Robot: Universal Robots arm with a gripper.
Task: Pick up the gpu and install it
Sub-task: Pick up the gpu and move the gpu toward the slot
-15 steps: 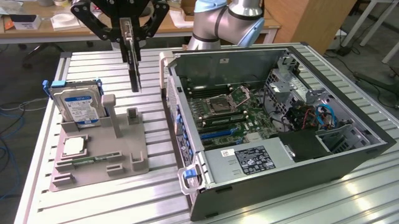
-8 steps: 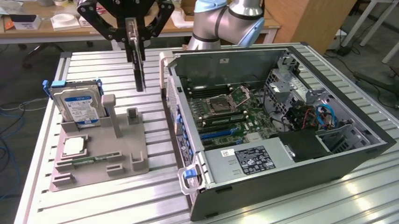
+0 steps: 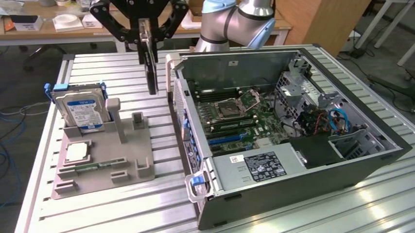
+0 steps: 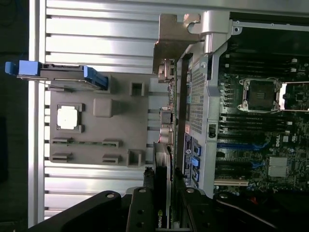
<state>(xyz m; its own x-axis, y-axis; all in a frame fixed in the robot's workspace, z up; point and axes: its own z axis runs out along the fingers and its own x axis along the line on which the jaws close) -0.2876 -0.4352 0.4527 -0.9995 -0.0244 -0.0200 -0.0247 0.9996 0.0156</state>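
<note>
The gripper [image 3: 147,35] was clamped on the gpu [image 3: 151,68], its black fingers [image 4: 145,212] pressing on both faces of the card. The card hung upright from them, long side roughly level. In the wrist view the gpu [image 4: 162,164] appeared edge-on, running away from the gripper [image 4: 163,208] to its silver end bracket [image 4: 175,41] at the far end. The card sat above the slatted aluminium table [image 3: 116,65], in the gap between the grey parts holder [image 3: 133,162] and the open computer case [image 3: 363,145], close beside the case's near wall and apart from the holder. On the holder stood a hard drive [image 3: 81,110] with a blue-and-white label, upright in its slot, and a small square silver CPU chip [image 3: 77,152] lay flat in front of it. Inside the case the green motherboard [image 3: 250,124] lay exposed, with its CPU socket [image 3: 234,106] and a grey power supply [image 3: 256,166] at the near end. The robot arm [image 3: 236,22] rose behind the case.
</note>
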